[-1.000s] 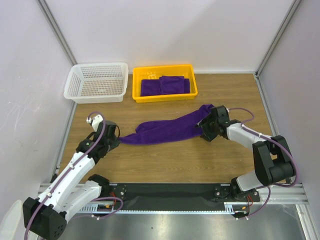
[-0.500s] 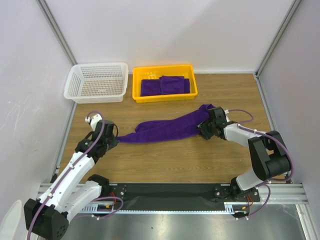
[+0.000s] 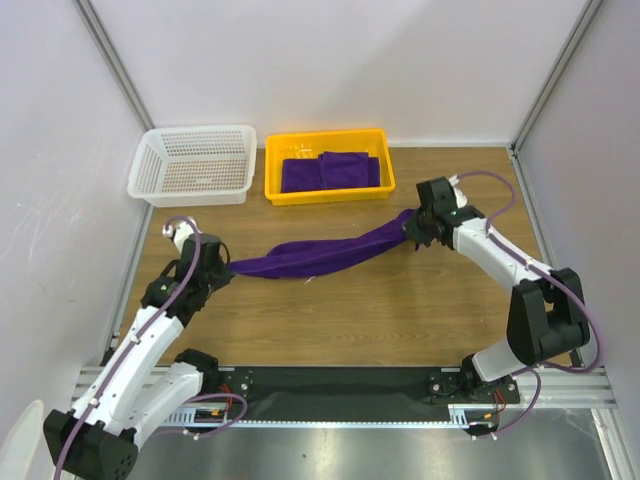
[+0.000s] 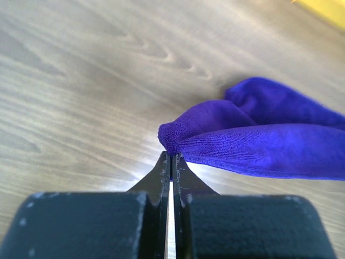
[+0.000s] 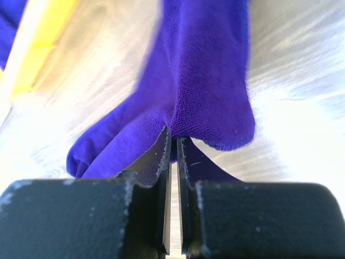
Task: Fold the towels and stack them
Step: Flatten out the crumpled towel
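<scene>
Left gripper (image 3: 224,268) and right gripper (image 3: 411,229) each clamp an end of the deep purple terry towel (image 3: 310,257), stretched between them across the middle of the brown wooden table (image 3: 400,315).

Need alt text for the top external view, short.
Two arms hold a purple towel stretched between them over the wooden table, the left gripper pinching one end and the right gripper the other. Behind it, a yellow tray holds folded towels, with a white basket to its left.
</scene>
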`<control>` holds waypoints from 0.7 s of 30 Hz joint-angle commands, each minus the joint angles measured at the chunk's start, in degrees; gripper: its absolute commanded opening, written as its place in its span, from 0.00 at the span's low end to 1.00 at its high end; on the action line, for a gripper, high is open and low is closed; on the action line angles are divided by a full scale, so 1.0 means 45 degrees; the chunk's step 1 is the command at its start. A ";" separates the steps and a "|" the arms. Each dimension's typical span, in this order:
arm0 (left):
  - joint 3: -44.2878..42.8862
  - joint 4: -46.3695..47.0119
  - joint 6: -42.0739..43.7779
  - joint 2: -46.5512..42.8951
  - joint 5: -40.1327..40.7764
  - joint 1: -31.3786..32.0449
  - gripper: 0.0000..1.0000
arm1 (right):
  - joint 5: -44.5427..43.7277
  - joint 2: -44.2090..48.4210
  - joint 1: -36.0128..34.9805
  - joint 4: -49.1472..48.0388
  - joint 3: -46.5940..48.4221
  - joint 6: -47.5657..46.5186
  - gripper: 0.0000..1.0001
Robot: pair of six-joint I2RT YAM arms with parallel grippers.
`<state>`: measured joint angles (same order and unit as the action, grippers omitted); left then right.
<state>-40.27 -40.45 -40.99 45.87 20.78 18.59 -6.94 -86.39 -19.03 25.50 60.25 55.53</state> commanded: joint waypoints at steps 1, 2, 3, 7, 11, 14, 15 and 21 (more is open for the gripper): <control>-0.1087 0.0063 0.0573 -0.0349 0.0247 -0.0127 0.00 | -0.1288 0.1090 0.0009 0.2826 0.1940 -0.2122 0.00; -0.1245 0.0024 0.0652 -0.0330 0.0227 -0.0127 0.00 | -0.1348 0.1189 0.0009 0.3546 0.2233 -0.2318 0.00; -0.1420 0.0004 0.0749 -0.0271 0.0227 -0.0127 0.00 | -0.1368 0.1267 0.0048 0.3882 0.2565 -0.2591 0.00; -0.2415 -0.0367 0.1295 0.0060 0.0480 -0.0127 0.00 | -0.1426 0.1385 0.0146 0.5601 0.3564 -0.3256 0.00; -0.3568 -0.0485 0.2252 0.0451 0.0851 -0.0166 0.00 | -0.1115 0.1833 0.0283 0.6365 0.3272 -0.3510 0.00; -0.4915 -0.0485 0.2975 0.1170 0.1106 -0.0341 0.00 | -0.0880 0.2127 0.0420 0.6249 0.3717 -0.3667 0.00; -0.5247 -0.0446 0.3093 0.1329 0.1125 -0.0419 0.00 | -0.0899 0.2224 0.0478 0.6268 0.3972 -0.3745 0.00; -0.6733 0.0782 0.3795 0.2092 0.1184 -0.0537 0.00 | -0.0881 0.1952 0.0732 0.6308 0.6606 -0.5401 0.00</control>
<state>-66.94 -40.73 -28.36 55.05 22.33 17.43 -8.58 -79.11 -16.86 54.24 82.39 37.76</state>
